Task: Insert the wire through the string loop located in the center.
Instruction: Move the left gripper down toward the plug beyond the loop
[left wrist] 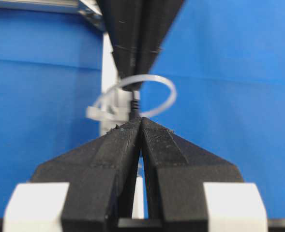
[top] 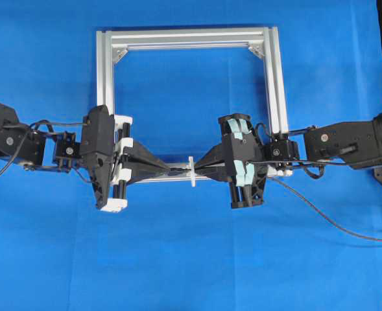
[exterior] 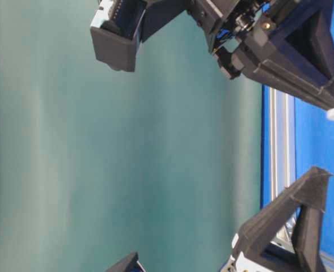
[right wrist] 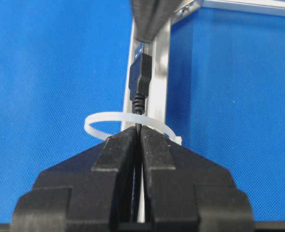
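My left gripper (top: 166,168) is pressed together, its tips pointing right along the near bar of the silver frame (top: 184,35). From the left wrist view nothing shows between the pads. Only a ribbed bit of cable neck stands just beyond the tips, so I cannot tell whether they nip the plug's silvery end or merely meet it.

Directly ahead of those tips lies the wire (right wrist: 141,79). Its dark plug runs lengthwise on the same line as both pairs of jaws, silvery end toward my left tips and cable toward my right. The left tips are nearest the plug's end.

Next comes the string loop (top: 192,171), standing across that line on the bar, just in front of my right tips. In the right wrist view the thin cable rises out of my right jaws and crosses the loop's far arc, with the plug beyond it. I judge the plug is already through.

My right gripper (right wrist: 138,129) is clamped on the wire just behind the loop, tips almost touching the white band.

The coming move turns on that shared axis: the plug must travel leftward, away from my right jaws. The loop's band close around the cable could snag, and the bar lies just beneath.
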`<state>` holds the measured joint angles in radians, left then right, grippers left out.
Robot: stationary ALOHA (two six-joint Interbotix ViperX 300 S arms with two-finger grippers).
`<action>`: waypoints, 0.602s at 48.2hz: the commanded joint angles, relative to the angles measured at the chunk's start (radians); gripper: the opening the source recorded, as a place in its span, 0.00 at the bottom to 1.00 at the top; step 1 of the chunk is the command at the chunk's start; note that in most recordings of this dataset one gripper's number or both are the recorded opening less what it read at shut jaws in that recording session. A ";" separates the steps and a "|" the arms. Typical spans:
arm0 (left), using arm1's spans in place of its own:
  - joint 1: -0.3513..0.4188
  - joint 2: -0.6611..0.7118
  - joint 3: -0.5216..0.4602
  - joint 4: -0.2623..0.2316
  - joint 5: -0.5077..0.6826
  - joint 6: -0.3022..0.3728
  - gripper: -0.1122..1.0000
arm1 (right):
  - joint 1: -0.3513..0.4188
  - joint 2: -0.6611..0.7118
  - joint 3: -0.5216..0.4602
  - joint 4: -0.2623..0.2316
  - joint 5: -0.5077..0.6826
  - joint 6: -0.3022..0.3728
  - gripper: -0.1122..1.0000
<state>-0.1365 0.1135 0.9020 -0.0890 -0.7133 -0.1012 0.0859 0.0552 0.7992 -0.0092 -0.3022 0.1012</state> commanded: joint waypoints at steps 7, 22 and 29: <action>-0.011 -0.025 -0.014 0.003 -0.006 0.006 0.10 | 0.000 -0.012 -0.009 -0.002 -0.009 0.000 0.08; -0.011 -0.023 -0.014 0.008 -0.006 0.020 0.11 | -0.002 -0.012 -0.009 0.000 -0.009 0.000 0.08; -0.015 -0.023 -0.014 0.012 -0.005 0.018 0.15 | -0.002 -0.012 -0.009 0.000 -0.009 0.000 0.08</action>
<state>-0.1457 0.1135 0.9004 -0.0813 -0.7133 -0.0828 0.0859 0.0552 0.7992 -0.0092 -0.3022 0.1012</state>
